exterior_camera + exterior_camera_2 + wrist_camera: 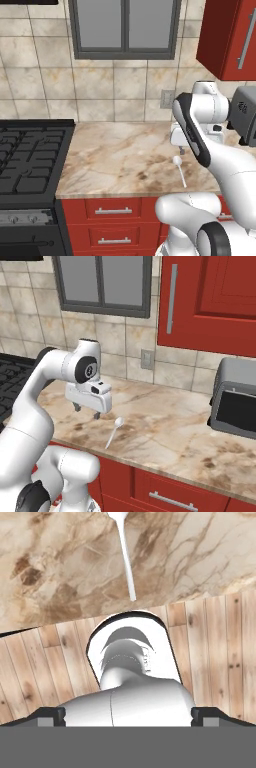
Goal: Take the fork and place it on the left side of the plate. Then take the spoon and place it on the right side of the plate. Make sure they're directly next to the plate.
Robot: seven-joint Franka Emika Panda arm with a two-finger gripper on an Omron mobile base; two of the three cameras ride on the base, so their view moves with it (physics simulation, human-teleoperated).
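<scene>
The small white spoon [114,432] with a round bowl and thin straight handle lies flat on the beige marbled stone countertop [120,160], close to its front edge, bowl toward the tiled back wall and handle tip pointing at the front edge. The white two-finger gripper [86,410] hangs high above the countertop, roughly in line with the spoon sideways, its dark fingertips spread wide with nothing between them. Neither the orange fork nor the plate can be placed from these views, so which utensil is to be picked up is a judgement; the spoon is the only one within reach.

To pick it up well, the gripper should line up along the handle [126,562] and come down on it, somewhere about the middle of its length rather than at the bowl, where the rounded shape would slip. The fingers should straddle the handle across its thin width, so the wrist may need turning until the jaw line runs square to it. The hand view shows the handle running straight away from the camera, which suggests the alignment is roughly right, and the fingertips themselves are plain to see there. The spoon is low and flat, so the descent must go almost to the stone before closing. The countertop's front edge is near; nudging the handle could push the spoon off.
</scene>
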